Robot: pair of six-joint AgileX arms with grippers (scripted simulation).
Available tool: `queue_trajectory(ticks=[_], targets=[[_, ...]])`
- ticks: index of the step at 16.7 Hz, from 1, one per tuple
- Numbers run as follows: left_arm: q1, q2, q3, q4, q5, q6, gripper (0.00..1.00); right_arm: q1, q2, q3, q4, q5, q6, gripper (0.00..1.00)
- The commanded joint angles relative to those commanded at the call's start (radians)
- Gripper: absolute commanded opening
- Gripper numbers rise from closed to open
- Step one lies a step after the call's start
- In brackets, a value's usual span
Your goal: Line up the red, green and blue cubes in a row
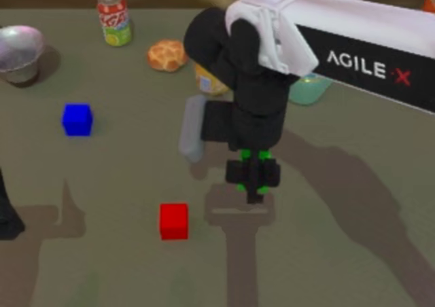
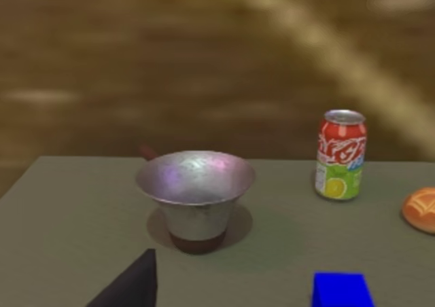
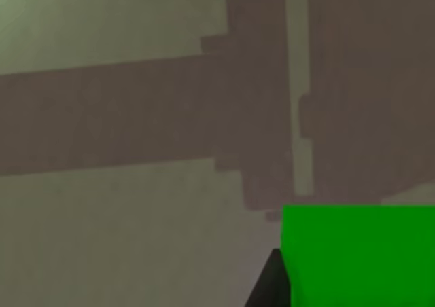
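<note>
My right gripper [image 1: 253,174] hangs over the middle of the worktop [image 1: 340,253], fingers clamped on the green cube [image 1: 253,156]; cube shows only as green slivers around the black fingers from above; in the right wrist view the green cube [image 3: 357,256] fills the near corner with a dark finger [image 3: 268,283] against it and the arm's shadow on the bare worktop beyond it. Red cube [image 1: 174,221] sits on the worktop just left of and a bit nearer than the gripper, apart from it; blue cube [image 1: 77,119] lies well to the left, farther back. My left arm [image 1: 8,215] is parked at the left edge; cannot tell its fingers' state. Left wrist view shows the metal bowl [image 2: 195,191], soda can [image 2: 340,155], a bread roll [image 2: 420,210] at the edge and the blue cube [image 2: 342,290] near the camera.
</note>
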Motion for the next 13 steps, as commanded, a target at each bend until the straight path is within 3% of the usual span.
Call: queue_trajectory(ticks=[4, 9, 13], targets=[[0.0, 0.0, 0.0, 0.0, 0.0, 0.0, 1.0, 0.089, -0.036, -0.04, 0.005, -0.001, -0.017, 0.0], [0.0, 0.0, 0.0, 0.0, 0.0, 0.0, 1.0, 0.086, -0.031, -0.04, 0.007, -0.001, -0.014, 0.0], [0.0, 0.0, 0.0, 0.0, 0.0, 0.0, 1.0, 0.087, -0.01, -0.121, 0.115, -0.001, -0.013, 0.0]])
